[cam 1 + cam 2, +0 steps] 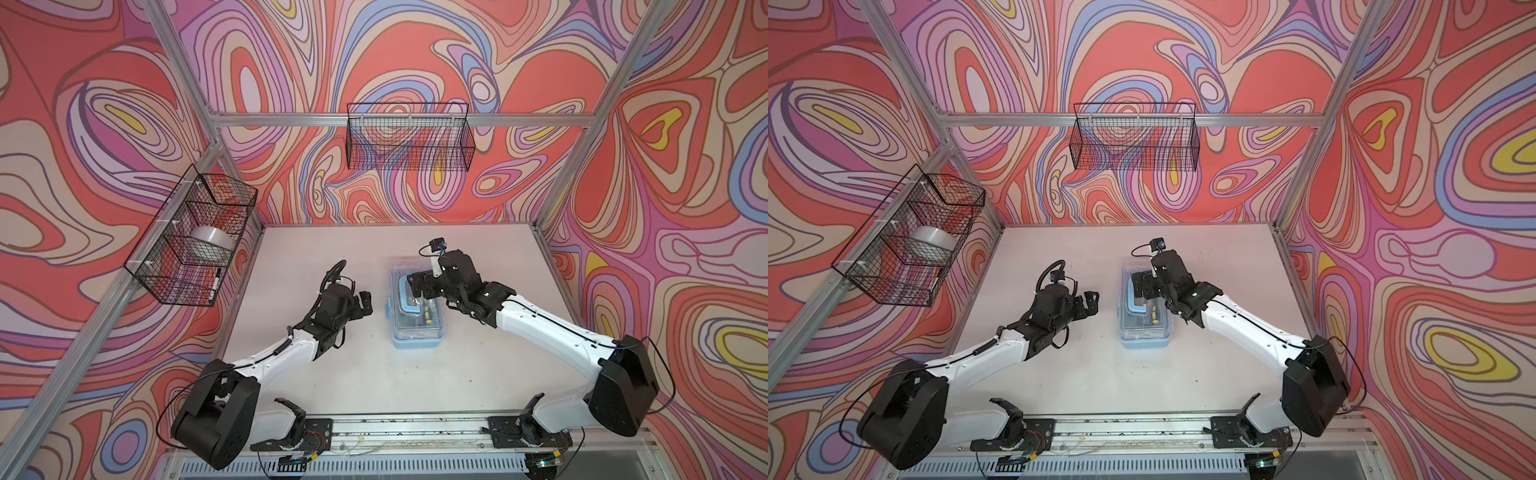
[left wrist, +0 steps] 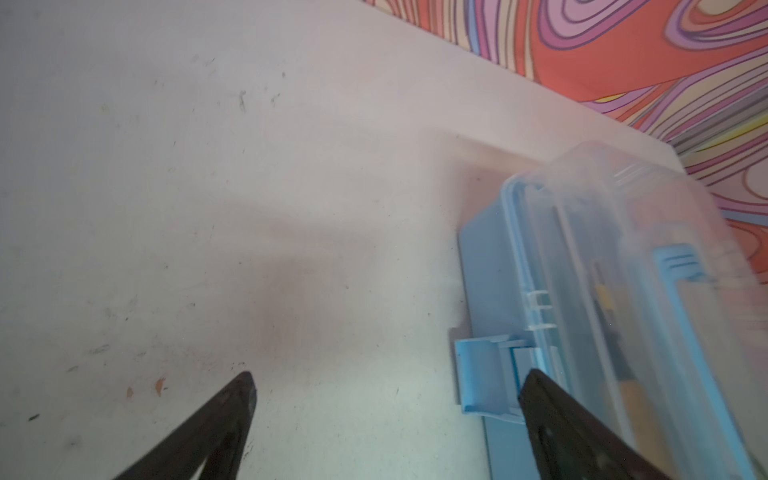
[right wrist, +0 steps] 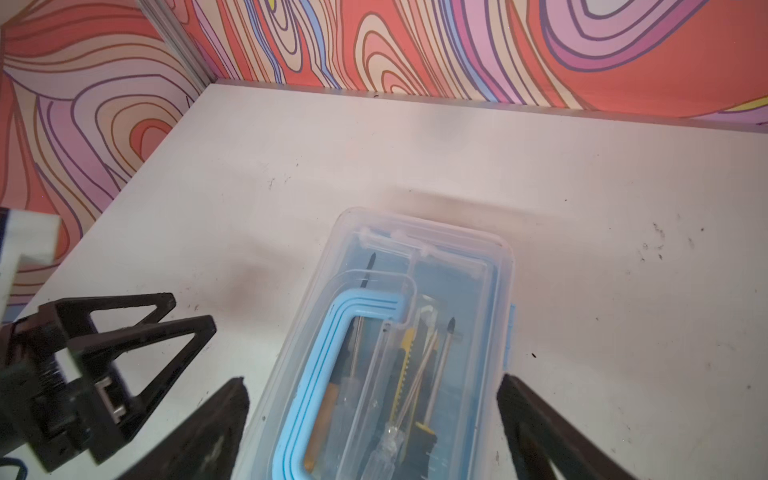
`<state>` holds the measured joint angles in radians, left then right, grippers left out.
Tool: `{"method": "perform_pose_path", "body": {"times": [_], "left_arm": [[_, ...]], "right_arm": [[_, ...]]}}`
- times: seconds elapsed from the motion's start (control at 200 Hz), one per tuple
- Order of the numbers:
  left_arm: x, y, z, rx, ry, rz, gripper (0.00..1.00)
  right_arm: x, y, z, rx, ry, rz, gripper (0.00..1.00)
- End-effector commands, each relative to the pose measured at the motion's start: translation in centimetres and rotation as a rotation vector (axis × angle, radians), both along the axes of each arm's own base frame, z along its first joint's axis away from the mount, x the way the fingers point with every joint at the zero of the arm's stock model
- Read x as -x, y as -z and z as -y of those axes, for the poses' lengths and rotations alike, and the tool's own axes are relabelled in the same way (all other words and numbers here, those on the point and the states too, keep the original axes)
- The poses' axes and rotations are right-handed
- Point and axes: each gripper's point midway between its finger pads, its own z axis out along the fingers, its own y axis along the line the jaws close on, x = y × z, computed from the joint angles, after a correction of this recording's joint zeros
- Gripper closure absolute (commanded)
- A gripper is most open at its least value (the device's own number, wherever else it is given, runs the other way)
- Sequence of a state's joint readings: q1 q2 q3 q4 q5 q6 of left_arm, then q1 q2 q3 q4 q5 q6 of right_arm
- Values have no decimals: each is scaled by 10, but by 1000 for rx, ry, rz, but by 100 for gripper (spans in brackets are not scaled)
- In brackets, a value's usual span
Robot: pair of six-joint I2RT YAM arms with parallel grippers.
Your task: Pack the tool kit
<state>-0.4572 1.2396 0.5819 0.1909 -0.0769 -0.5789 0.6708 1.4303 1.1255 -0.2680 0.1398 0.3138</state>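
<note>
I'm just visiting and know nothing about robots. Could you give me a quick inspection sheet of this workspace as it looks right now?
Surface: white table, scuffed with small dark marks.
Job's things: light-blue box, clear lid down, handle folded flat; screwdrivers and a yellow knife inside.
Clutter: nothing seen.
Claws: left claw open beside the box; right claw open, above the box, gripping nothing.
Cables: black cables in loose loops.
Surroundings: swirly walls; side basket holding a tape roll and marker; back basket.
</note>
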Motion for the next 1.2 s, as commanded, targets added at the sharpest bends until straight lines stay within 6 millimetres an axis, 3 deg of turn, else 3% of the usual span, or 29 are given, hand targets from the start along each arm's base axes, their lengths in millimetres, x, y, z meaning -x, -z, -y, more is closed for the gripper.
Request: {"method": "perform_pose_path", "body": {"times": [0.0, 0.12, 0.225, 0.24, 0.305, 0.556, 0.836, 1.092, 1.197], "left_arm": [[12, -16, 10, 12, 111, 38, 0], [32, -3, 21, -15, 166, 9, 1], [44, 3, 32, -84, 199, 12, 3], [51, 19, 29, -100, 203, -21, 4], [57, 29, 32, -84, 221, -34, 4], [64, 57, 37, -71, 243, -48, 9], [75, 81, 69, -57, 347, -82, 12], [78, 85, 70, -92, 357, -64, 11], [75, 85, 80, -83, 378, -69, 11]], "right_arm": [[3, -15, 6, -74, 42, 5, 5], [5, 13, 14, -72, 106, -60, 16], [14, 27, 9, -134, 87, -99, 17], [14, 28, 9, -137, 86, -104, 17], [18, 34, 8, -133, 81, -129, 18], [26, 29, 6, -146, 44, -139, 21], [19, 26, 6, -105, 32, -96, 21], [14, 39, 1, -69, 15, -112, 20], [13, 45, -1, -69, 13, -122, 20]]}}
